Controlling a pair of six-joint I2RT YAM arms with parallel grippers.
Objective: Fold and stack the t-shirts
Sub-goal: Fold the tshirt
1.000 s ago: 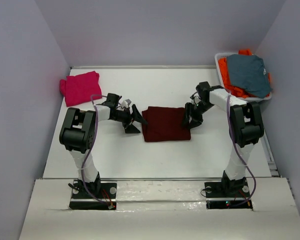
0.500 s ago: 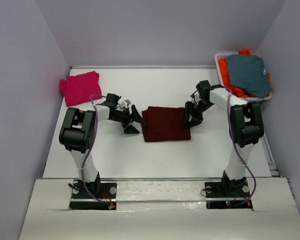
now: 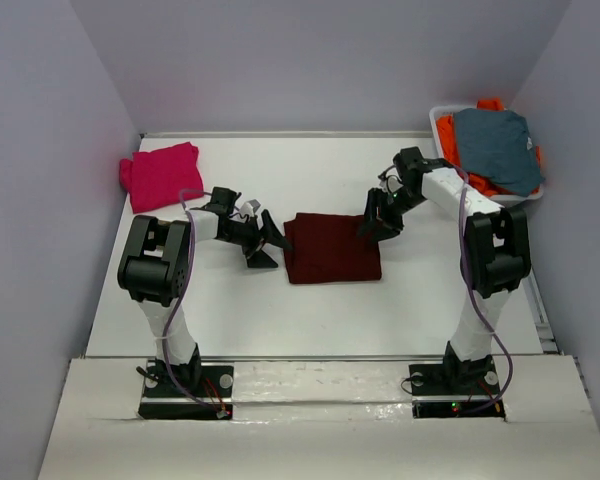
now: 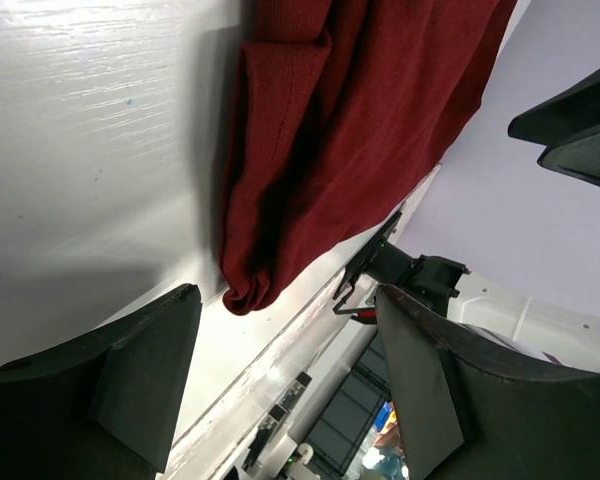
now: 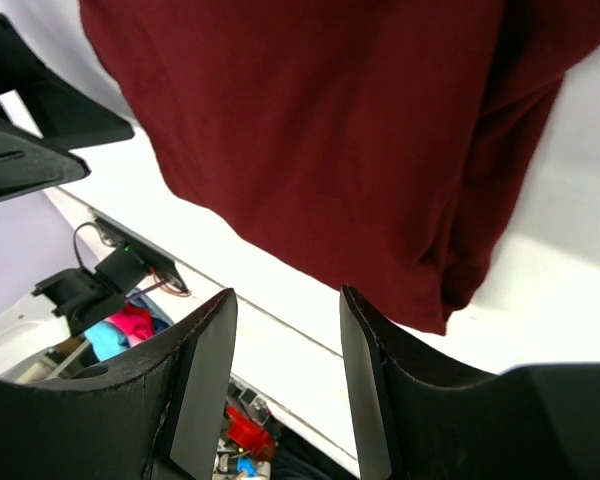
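Observation:
A dark maroon t-shirt (image 3: 330, 248) lies folded into a rectangle at the middle of the table. My left gripper (image 3: 270, 243) sits low at its left edge, open, with nothing between its fingers. In the left wrist view the maroon shirt (image 4: 350, 110) lies just beyond the open left gripper (image 4: 285, 310). My right gripper (image 3: 370, 224) hovers at the shirt's far right corner, open and empty. In the right wrist view the maroon cloth (image 5: 320, 130) fills the top, beyond the right gripper (image 5: 285, 320). A folded magenta-pink t-shirt (image 3: 162, 175) lies at the far left.
A white basket (image 3: 433, 116) stands at the far right corner, holding a grey-blue garment (image 3: 495, 148) on top of orange garments (image 3: 458, 162). Grey walls close in the table on the left, back and right.
My right gripper has lifted and drawn back from the shirt's right edge toward its far right corner. The left arm and the maroon shirt have not moved.

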